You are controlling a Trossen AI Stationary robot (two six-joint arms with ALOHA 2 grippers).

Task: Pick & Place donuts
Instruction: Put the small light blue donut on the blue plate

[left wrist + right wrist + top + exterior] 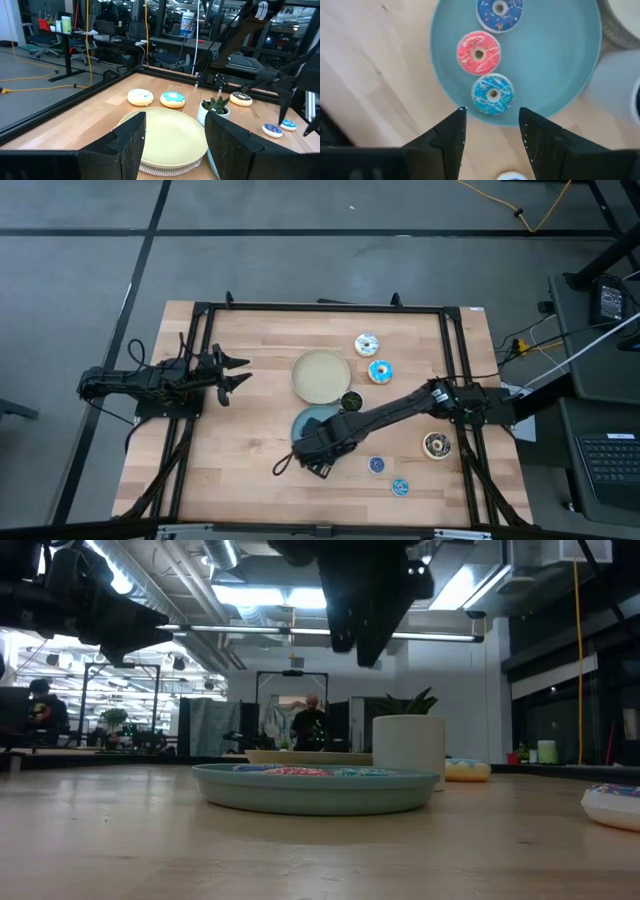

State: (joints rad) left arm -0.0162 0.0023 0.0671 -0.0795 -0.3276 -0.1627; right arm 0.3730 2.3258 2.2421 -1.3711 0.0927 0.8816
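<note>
1. The landmark is the round blue plate (pixel 570 75), lying on the light wooden table (pixel 250 470) near its middle.
2. The right gripper (pixel 490 131) hangs just above the blue plate's rim, its two dark fingers spread apart and holding nothing.
3. Three small donuts lie on the blue plate: a dark blue sprinkled donut (pixel 499 12), a pink iced donut (pixel 479 53) and a light blue small donut (pixel 493 93), the last nearest the right gripper.
4. A round cream plate (pixel 321 375) sits just beside the blue plate, and a small potted plant (pixel 351 401) stands touching or nearly touching both.
5. Beside the cream plate, on the right arm's side, lie a white-iced donut (pixel 367 344) and a light-blue-iced donut (pixel 380 372).
6. A dark brown donut (pixel 436 445) and two tiny blue donuts (pixel 377 465) (pixel 400 487) lie apart from the blue plate, on the right arm's side.
7. The left gripper (pixel 236 372) waits on the far side of the cream plate from those, its fingers parted and empty.
</note>
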